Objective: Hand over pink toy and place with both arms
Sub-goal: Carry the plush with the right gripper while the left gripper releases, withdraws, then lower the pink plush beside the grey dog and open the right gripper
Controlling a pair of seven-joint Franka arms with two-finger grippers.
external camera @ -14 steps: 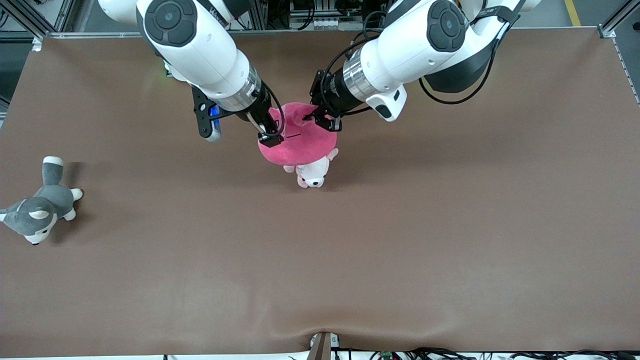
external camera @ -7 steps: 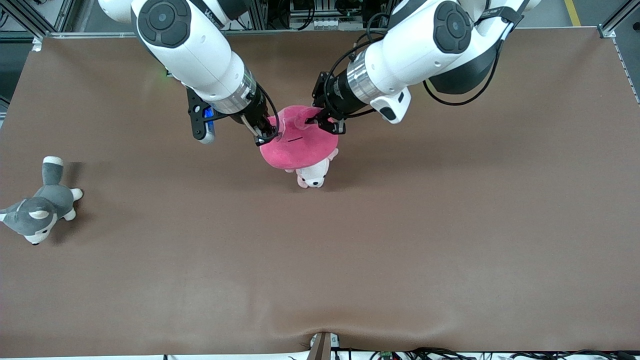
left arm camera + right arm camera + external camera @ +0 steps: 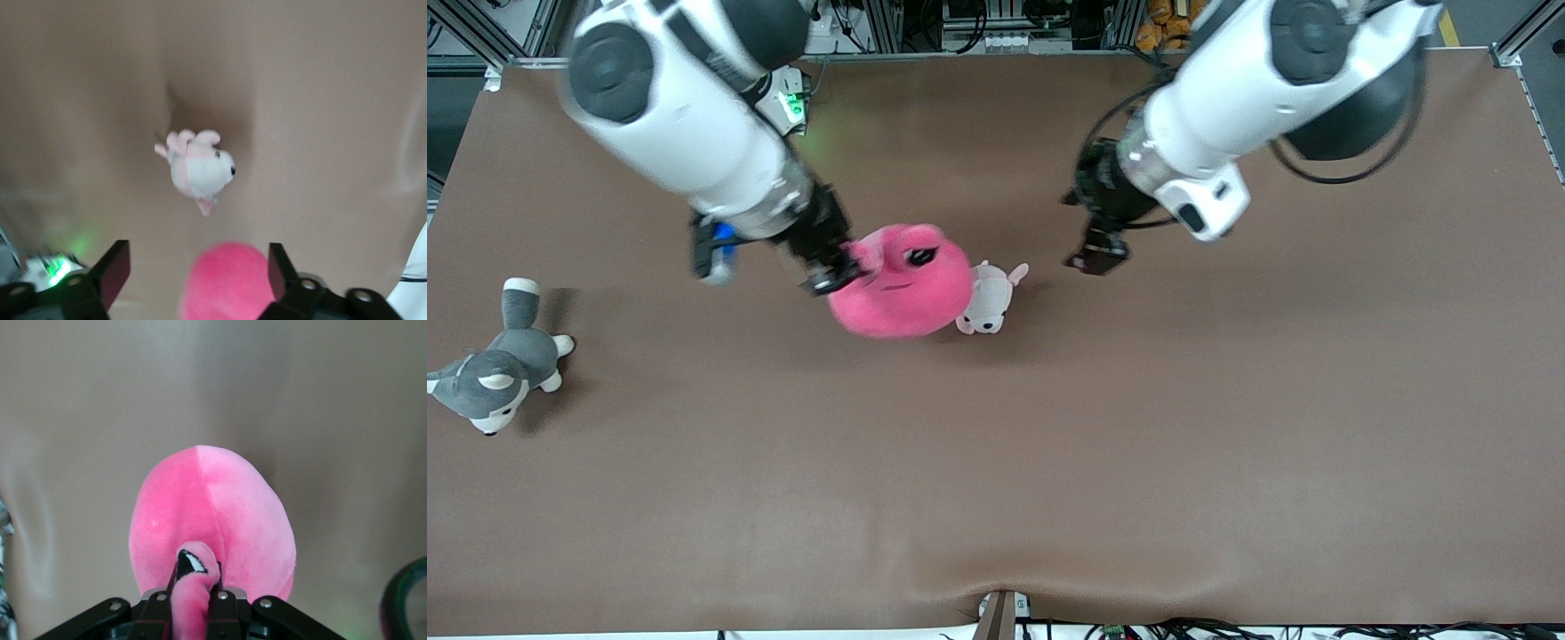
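Observation:
The pink toy [image 3: 903, 280], a round hot-pink plush with a half-closed black eye, hangs from my right gripper [image 3: 838, 274] over the table, next to the puppy plush. In the right wrist view the right gripper [image 3: 197, 577] is shut on a fold of the pink toy [image 3: 213, 513]. My left gripper [image 3: 1098, 255] is open and empty, over bare table toward the left arm's end. In the left wrist view its fingers [image 3: 112, 275] stand wide apart around the left gripper's midpoint [image 3: 197, 277], with the pink toy [image 3: 223, 283] seen farther off between them.
A small pale pink-and-white puppy plush [image 3: 987, 304] lies on the brown table [image 3: 1138, 427] beside the pink toy; it also shows in the left wrist view [image 3: 197, 170]. A grey-and-white husky plush [image 3: 494, 373] lies at the right arm's end of the table.
My left gripper has let go of the pink toy and drawn away toward the left arm's end. My right arm has swung the toy toward its own end, uncovering the puppy plush.

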